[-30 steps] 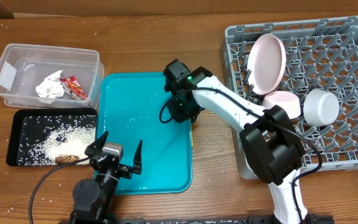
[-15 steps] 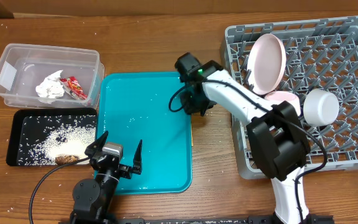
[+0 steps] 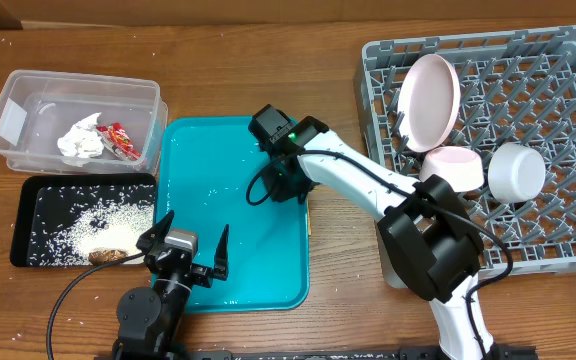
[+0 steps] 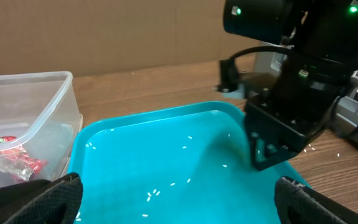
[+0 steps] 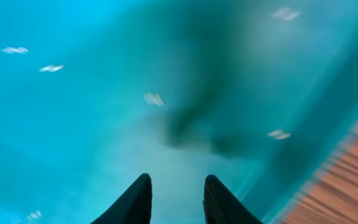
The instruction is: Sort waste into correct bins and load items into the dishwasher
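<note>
My left hand [image 3: 190, 240] sits low at the near edge, its fingers [image 4: 36, 199] spread wide with nothing between them. My right arm [image 3: 368, 185] reaches out to the left in a long bend, wrist tipped down. The right hand [image 5: 176, 186] points straight down, its dark fingertips narrowly parted and empty.

My right gripper [image 5: 176, 200]: two black fingers [image 5: 135, 202] poke in at the bottom edge, slightly apart, with nothing between them.
Under and ahead of my fingers: bright teal plastic serving tray [image 5: 61, 137], blurred, filling most of the view.
Scattered ahead: loose white rice grains [image 5: 154, 98], none touching my fingers.
Just ahead of the gap: dark shadow [image 5: 194, 124] on the tray.
Right of my fingers: the tray's rim, then brown wooden table [image 5: 350, 180].
</note>
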Robot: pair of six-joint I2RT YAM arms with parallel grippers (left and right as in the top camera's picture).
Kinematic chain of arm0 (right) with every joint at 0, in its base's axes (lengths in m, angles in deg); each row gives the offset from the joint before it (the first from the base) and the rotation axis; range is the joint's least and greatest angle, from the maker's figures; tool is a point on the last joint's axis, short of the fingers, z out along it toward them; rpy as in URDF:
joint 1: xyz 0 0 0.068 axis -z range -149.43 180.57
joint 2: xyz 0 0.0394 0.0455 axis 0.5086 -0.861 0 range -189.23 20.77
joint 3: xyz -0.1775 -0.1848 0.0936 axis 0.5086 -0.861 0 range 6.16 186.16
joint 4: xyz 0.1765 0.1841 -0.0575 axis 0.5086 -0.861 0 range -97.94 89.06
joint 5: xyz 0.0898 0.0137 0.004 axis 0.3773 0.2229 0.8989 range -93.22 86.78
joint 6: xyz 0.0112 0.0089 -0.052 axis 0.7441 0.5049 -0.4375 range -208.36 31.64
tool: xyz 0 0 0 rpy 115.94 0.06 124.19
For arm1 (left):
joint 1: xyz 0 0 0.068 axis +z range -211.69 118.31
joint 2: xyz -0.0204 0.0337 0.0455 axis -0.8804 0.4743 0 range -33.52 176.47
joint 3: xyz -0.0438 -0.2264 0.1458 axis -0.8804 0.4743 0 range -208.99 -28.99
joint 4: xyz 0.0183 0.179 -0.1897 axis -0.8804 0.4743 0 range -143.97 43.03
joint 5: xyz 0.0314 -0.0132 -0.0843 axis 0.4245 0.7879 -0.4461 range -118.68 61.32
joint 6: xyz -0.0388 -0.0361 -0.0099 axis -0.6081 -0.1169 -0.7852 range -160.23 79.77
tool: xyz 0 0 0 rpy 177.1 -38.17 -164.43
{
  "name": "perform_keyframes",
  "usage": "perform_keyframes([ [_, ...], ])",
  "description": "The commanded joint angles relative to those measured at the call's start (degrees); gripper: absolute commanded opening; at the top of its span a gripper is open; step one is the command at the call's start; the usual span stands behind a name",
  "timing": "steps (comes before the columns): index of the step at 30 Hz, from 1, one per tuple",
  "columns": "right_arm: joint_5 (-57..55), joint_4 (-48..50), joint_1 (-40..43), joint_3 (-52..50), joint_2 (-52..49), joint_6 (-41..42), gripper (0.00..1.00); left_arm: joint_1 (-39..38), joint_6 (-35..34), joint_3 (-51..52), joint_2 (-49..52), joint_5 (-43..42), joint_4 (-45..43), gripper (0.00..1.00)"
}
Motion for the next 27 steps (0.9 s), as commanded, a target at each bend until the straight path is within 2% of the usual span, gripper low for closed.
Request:
perform_keyframes([
  [1,-12.9,-1.2,3.2,-0.5,0.0,4.5,0.31,-0.4,-0.3,0.2,-0.5,-0.4,0.0,1.00],
  [4,-10.8,-1.2,5.4,-0.5,0.0,4.4,0.34,-0.4,-0.3,0.2,-0.5,-0.4,0.0,1.00],
  [12,4.8,0.9,7.3,-0.6,-3.7,2.1,0.34,-0.4,-0.4,0.2,-0.5,-0.4,0.0,1.00],
  [13,5.3,0.8,6.9,-0.6,-4.2,2.1,0.29,-0.4,-0.3,0.2,-0.5,-0.4,0.0,1.00],
  [27,3.0,1.4,1.5,0.3,-3.7,0.8,0.26,-0.4,-0.4,0.2,-0.5,-0.4,0.0,1.00],
])
